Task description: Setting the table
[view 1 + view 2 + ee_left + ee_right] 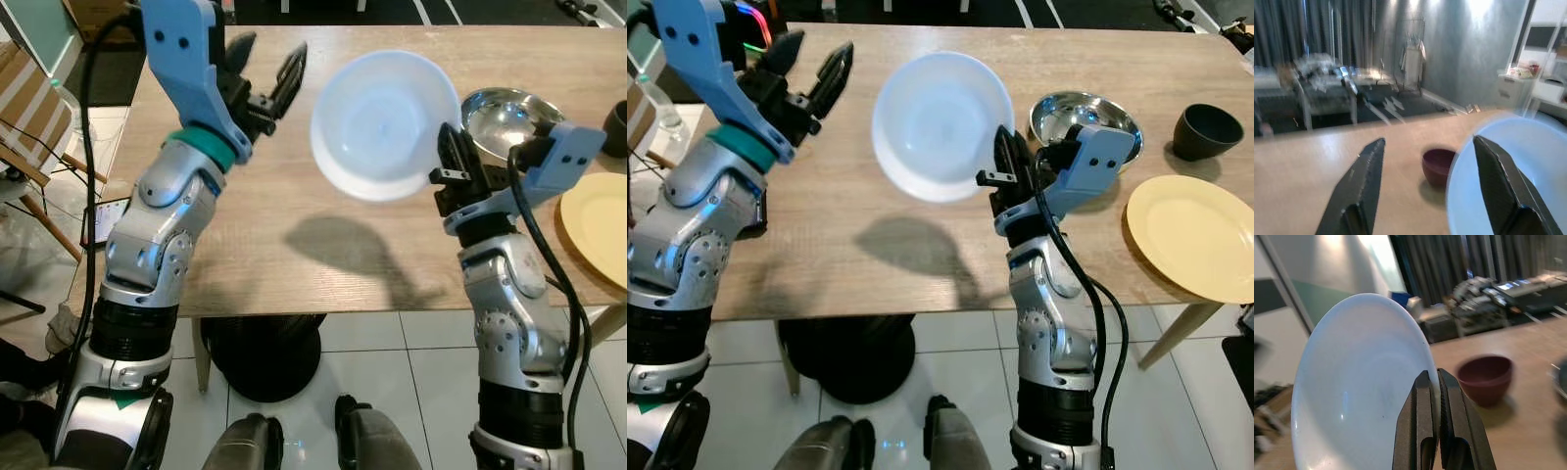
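Note:
A white bowl [380, 122] hangs tilted above the wooden table [265, 215], its inside facing up toward me. My right gripper [449, 139] is shut on the bowl's right rim; in the right wrist view its fingers [1422, 401] pinch that rim together. My left gripper [276, 47] is raised to the left of the bowl, open and holding nothing. The left wrist view has the white bowl [1508, 181] just beyond one of the spread fingers [1498, 181].
A steel bowl [505, 110] sits on the table right behind my right wrist. A yellow plate [1195, 235] lies at the right edge, with a dark small bowl [1207, 130] beyond it. A folding chair [34, 127] stands at the left.

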Robot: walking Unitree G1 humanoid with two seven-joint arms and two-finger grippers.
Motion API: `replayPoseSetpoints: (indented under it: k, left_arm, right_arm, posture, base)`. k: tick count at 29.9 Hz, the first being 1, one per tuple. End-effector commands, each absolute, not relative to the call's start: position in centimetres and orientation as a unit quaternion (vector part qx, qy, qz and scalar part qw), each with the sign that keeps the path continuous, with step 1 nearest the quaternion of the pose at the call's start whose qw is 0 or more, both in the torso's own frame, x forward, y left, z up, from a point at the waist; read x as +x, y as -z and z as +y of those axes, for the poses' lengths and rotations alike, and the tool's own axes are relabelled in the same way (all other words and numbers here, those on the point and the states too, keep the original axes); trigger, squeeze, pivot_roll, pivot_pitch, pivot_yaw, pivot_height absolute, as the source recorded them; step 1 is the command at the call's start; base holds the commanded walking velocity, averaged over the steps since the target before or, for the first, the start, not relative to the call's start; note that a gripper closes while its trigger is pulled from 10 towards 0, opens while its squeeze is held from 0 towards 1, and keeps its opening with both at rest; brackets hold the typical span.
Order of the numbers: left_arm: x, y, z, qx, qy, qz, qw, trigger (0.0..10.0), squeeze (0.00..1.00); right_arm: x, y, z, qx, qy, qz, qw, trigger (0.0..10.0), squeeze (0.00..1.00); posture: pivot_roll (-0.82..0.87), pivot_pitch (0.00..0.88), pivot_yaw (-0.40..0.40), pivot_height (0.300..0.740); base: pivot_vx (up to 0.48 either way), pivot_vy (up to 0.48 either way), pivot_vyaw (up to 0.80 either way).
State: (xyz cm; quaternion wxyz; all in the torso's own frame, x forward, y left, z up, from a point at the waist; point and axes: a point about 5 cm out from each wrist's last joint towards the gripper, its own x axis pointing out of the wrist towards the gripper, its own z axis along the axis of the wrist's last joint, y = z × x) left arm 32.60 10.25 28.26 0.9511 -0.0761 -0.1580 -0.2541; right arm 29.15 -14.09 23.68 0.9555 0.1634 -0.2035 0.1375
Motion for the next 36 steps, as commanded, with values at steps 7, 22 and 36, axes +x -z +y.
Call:
replayPoseSetpoints:
  k: [7, 22, 36]
  left_arm:
    - [33.1, -26.5, 10.1, -0.104, 0.272, -0.102, 0.951, 10.0, 0.00]
    - [33.6, -26.2, 10.4, -0.076, 0.231, -0.083, 0.966, 0.0, 0.00]
    - [33.7, -26.4, 10.5, -0.067, 0.220, -0.093, 0.969, 0.0, 0.00]
  right_arm:
    - [28.2, -24.5, -12.4, 0.175, -0.191, -0.217, 0.941, 0.0, 0.00]
    - [28.1, -24.6, -11.5, 0.173, -0.206, -0.211, 0.940, 10.0, 0.00]
    - [28.5, -24.5, -12.0, 0.169, -0.187, -0.209, 0.945, 10.0, 0.00]
  posture:
    - [0.00, 0.081, 0.049, 0.740]
    - [0.00, 0.077, 0.050, 0.740]
    - [0.00, 0.080, 0.050, 0.740]
  base:
    - [0.000, 0.000, 0.00]
    - [0.000, 0.000, 0.00]
    - [0.000, 0.000, 0.00]
